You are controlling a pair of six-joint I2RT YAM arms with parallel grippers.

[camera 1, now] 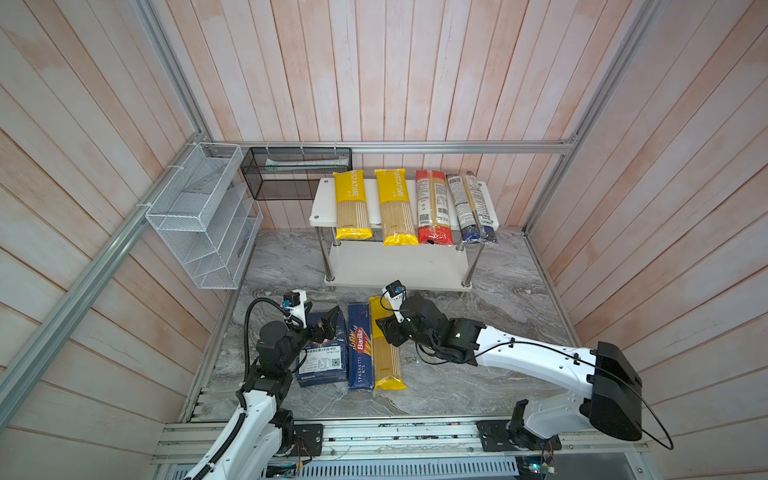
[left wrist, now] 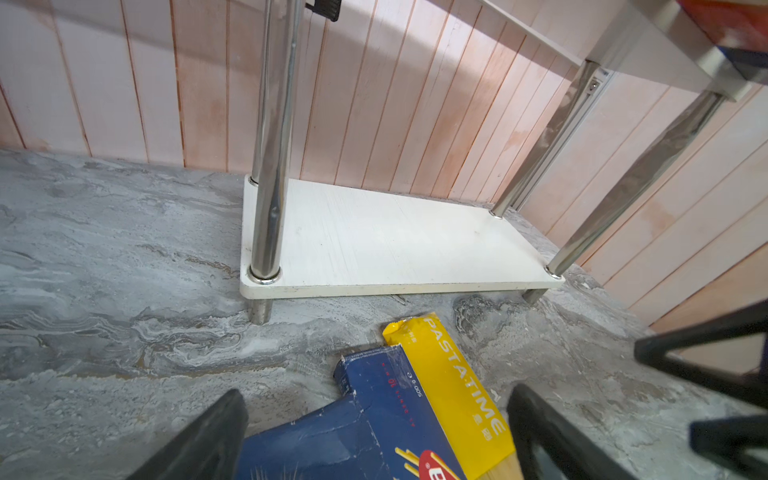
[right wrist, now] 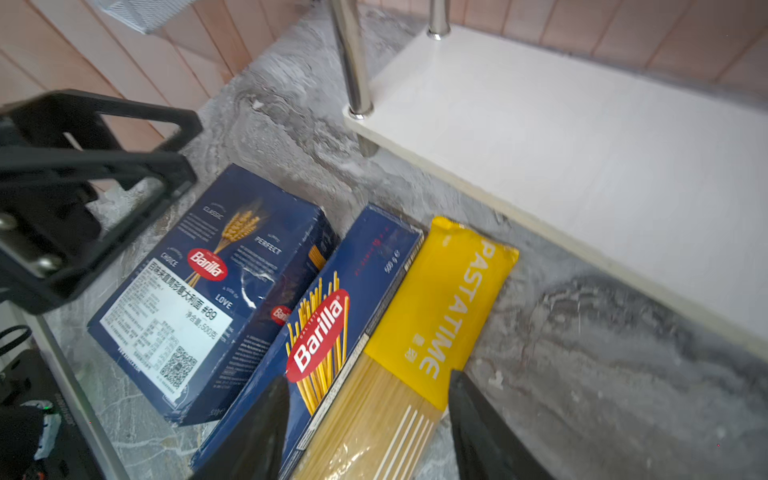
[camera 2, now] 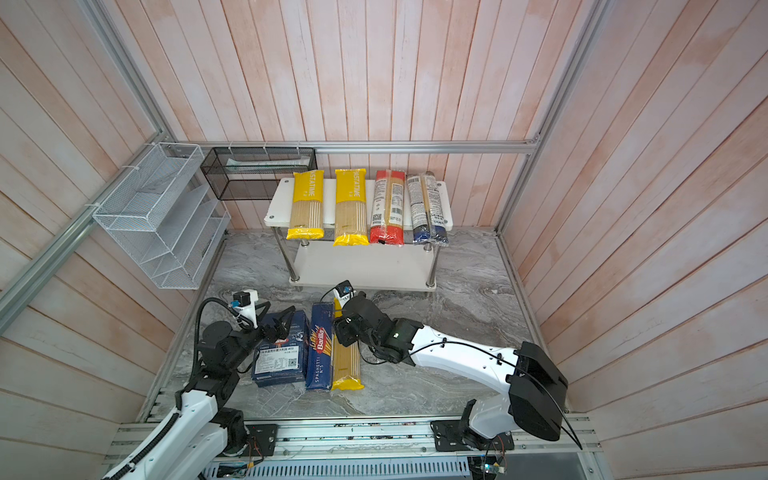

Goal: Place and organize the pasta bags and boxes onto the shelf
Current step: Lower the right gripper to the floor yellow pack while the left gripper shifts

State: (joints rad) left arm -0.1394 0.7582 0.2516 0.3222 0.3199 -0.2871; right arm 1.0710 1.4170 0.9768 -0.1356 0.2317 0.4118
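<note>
The shelf (camera 1: 324, 203) stands at the back with its lower board (camera 1: 395, 266) (left wrist: 395, 241) bare. Across its top board lie two yellow bags (camera 1: 352, 203) (camera 1: 397, 208), a red-ended bag (camera 1: 432, 208) and a blue-ended bag (camera 1: 473, 208). On the marble floor in front, side by side, lie the wide Barilla box (camera 1: 322, 361) (right wrist: 208, 291), the narrow spaghetti box (camera 1: 359, 353) (right wrist: 332, 316) and a yellow bag (camera 1: 386, 357) (right wrist: 440, 299). My left gripper (camera 1: 326, 322) (left wrist: 376, 395) hovers open over the wide box's far end. My right gripper (camera 1: 388, 332) (right wrist: 370, 380) is open, well above the yellow bag, one finger over the narrow box.
A white wire-mesh rack (camera 1: 203, 220) hangs on the left wall and a black mesh basket (camera 1: 297, 172) on the back wall beside the shelf. Plank walls close in on three sides. The shelf's chrome legs (left wrist: 270, 166) stand just beyond the boxes.
</note>
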